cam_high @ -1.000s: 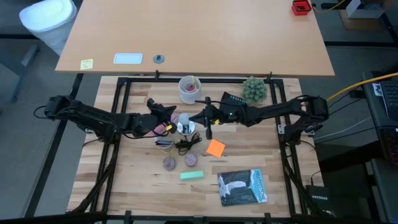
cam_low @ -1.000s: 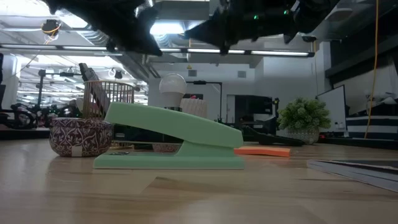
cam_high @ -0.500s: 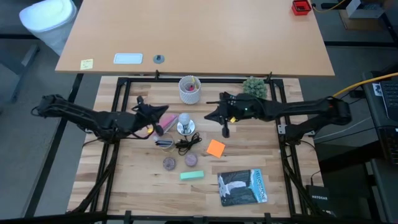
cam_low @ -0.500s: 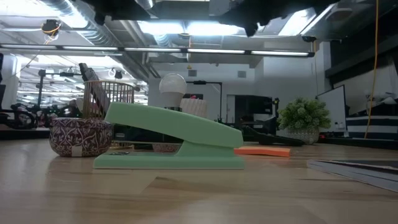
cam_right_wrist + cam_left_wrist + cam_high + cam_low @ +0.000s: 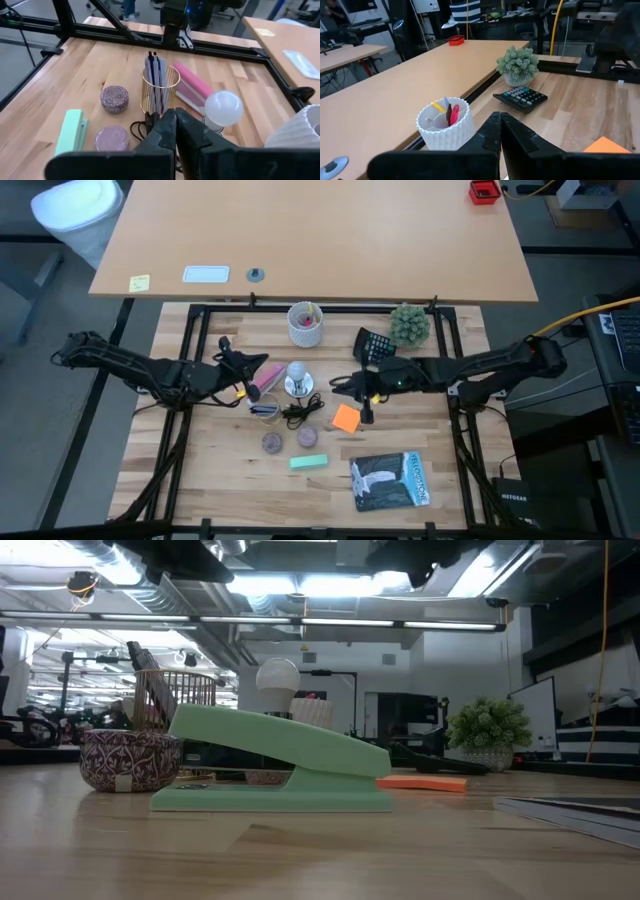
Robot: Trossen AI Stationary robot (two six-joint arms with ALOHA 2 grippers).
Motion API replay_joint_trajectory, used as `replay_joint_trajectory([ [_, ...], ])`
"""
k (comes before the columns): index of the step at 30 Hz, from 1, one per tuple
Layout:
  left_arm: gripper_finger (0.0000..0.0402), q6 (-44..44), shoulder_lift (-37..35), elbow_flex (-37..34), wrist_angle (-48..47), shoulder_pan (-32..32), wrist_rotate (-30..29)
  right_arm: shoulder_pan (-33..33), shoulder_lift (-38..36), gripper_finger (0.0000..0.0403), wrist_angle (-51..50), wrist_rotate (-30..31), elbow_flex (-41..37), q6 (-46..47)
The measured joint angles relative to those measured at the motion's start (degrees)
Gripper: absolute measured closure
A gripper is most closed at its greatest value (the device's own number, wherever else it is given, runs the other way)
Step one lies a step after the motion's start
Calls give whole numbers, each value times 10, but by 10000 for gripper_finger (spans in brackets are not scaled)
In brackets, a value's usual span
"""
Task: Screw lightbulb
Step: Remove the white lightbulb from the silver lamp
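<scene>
— From above?
— Left gripper (image 5: 243, 373) stretched in from the left, tip near the pink case (image 5: 262, 377), just short of the lightbulb (image 5: 296, 371). Right gripper (image 5: 345, 387) reaching in from the right, tip apart from the bulb, beside the orange notepad (image 5: 346, 418). Bulb upright on its silvery socket disc (image 5: 298, 386), touched by neither gripper. White cup (image 5: 305, 324) behind it, with pens inside. Gold wire holder (image 5: 265, 411) in front, next to a tangle of black cord (image 5: 303, 414).
— At table height?
— Only dark arm parts along the top edge; closed fingertips just in frame. Bulb (image 5: 277, 675) poking up behind the green stapler (image 5: 280, 762). Wire holder (image 5: 167, 698) at left with dark slats in it, above a patterned purple bowl (image 5: 130, 759); contents of the bowl hidden.
— Left wrist?
— Fingers (image 5: 490, 134) pressed together, nothing between. Ribbed cup (image 5: 445, 123) ahead holding yellow and red pens; calculator (image 5: 520, 97) and potted plant (image 5: 518, 65) beyond.
— Right wrist?
— Fingers (image 5: 171, 128) likewise closed on nothing. Bulb (image 5: 223, 108) standing free, beside the pink case (image 5: 191, 86). Wire holder (image 5: 160, 90) carrying dark flat sticks. Two purple discs (image 5: 114, 98) and the stapler (image 5: 71, 132) nearby.
</scene>
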Motion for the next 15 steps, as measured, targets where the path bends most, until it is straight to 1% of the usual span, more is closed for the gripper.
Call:
replay_joint_trajectory([
  [5, 400, 3, 0, 0, 1, 0, 0, 36, 4, 396, 5, 64, 0, 25],
  [10, 400, 3, 0, 0, 1, 1, 0, 60, 29, 396, 13, 129, 0, 70],
  [13, 400, 30, 0, 0, 1, 7, 0, 68, 56, 396, 42, 168, 0, 102],
  [15, 400, 47, 0, 0, 2, 13, 0, 69, 78, 396, 72, 182, 0, 116],
])
